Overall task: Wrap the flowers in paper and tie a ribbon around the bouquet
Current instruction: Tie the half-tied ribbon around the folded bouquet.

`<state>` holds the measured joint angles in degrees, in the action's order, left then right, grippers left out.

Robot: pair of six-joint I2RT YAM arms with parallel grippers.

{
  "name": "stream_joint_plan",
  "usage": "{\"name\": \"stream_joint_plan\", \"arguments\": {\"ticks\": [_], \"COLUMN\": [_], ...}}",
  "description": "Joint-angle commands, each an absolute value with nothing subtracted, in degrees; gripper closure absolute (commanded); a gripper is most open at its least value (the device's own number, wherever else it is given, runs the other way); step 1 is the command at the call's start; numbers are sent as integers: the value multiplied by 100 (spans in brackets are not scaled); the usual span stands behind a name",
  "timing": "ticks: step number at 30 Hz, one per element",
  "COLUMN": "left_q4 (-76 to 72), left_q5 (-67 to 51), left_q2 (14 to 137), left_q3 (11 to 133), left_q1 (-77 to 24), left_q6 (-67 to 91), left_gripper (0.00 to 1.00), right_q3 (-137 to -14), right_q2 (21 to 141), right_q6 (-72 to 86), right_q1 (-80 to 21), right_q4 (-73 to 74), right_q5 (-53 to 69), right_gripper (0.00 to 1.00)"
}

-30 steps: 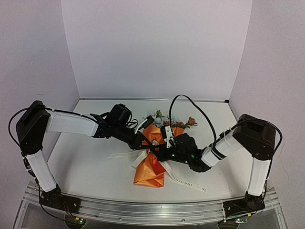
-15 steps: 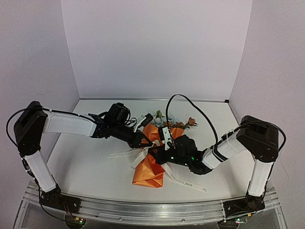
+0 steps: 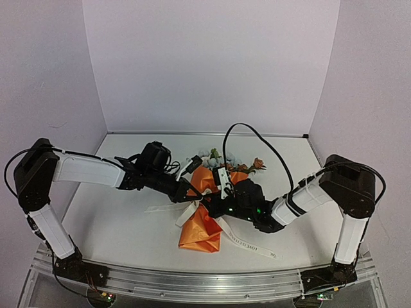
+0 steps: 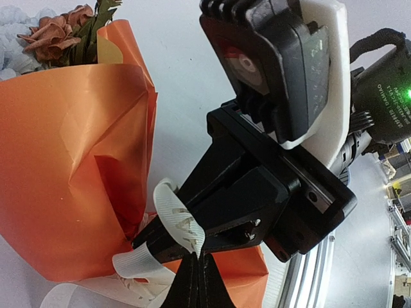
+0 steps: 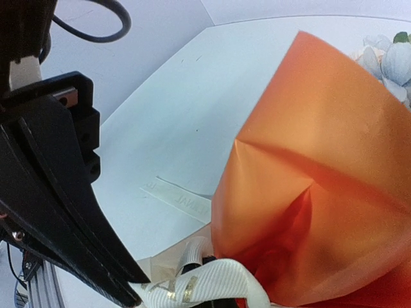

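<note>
Where ribbon (image 4: 182, 221) loops, right claw (image 4: 151, 239) crowding left claw (image 4: 196, 263)

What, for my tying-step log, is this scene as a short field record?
flowers: heads poke from the cone's far end
paper: orange cone around the stems, lying on the table
ribbon: bunched at the cone's waist, one tail trailing near-right
left fingers: shut, pinching a ribbon loop
right fingers: poking through the same loop
knot: cannot tell if tied
</note>
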<state>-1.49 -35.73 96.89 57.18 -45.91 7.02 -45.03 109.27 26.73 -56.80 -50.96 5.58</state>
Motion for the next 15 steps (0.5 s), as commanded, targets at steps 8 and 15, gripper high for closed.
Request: {"name": "stream_joint_plan", "arguments": {"ticks": [8,15], "left_q4": [-488,-505], "left_q5": [-3524,-3519], "left_q2": [9420,9637], "left_q3": [5599,5575], "left_q1": [-4553,-4553], "left_q6": [786,834], "left_gripper": [100,100], "right_q3": [-4955,-4977], "right_q2": [11248,11663], "right_q6": [2565,2637], "right_q1": [-5702,-5704], "right_q4": [-5042,-5251], "right_q5": [327,204], "right_gripper": [100,100]}}
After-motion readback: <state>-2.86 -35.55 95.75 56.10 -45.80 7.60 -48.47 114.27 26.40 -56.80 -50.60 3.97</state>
